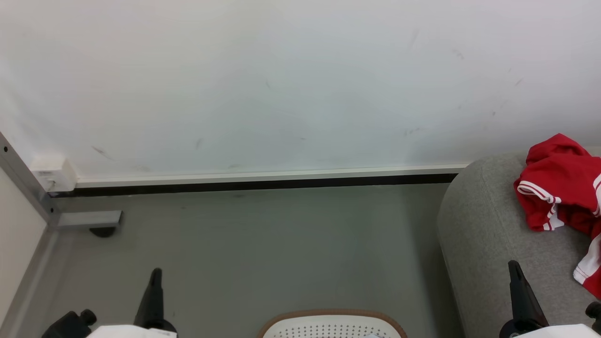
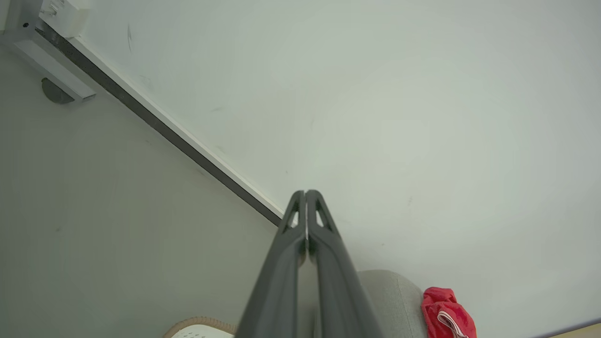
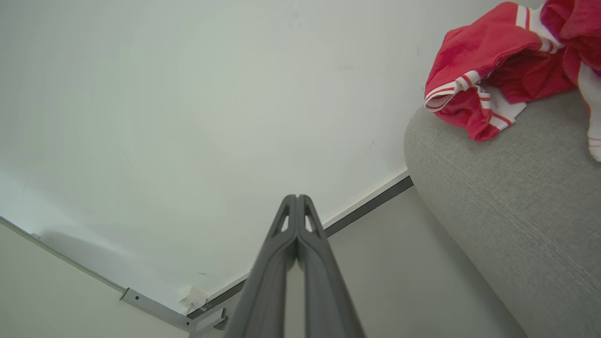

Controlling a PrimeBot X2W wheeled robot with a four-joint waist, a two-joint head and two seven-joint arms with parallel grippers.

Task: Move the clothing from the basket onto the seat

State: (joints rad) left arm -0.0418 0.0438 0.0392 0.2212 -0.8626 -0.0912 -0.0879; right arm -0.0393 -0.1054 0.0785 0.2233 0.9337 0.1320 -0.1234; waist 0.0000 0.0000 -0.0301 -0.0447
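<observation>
On seat (image 1: 483,225), clothing (image 1: 558,188) heaped near edge; basket (image 1: 328,312) on floor (image 1: 281,244) nearby; both jaws pressed together, empty.

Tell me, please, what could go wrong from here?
The clothing lies bunched near the rounded edge of the seat, so it may slide to the floor. The basket is cut off at the head view's bottom edge, its inside hidden; a leftover garment could be missed.
</observation>
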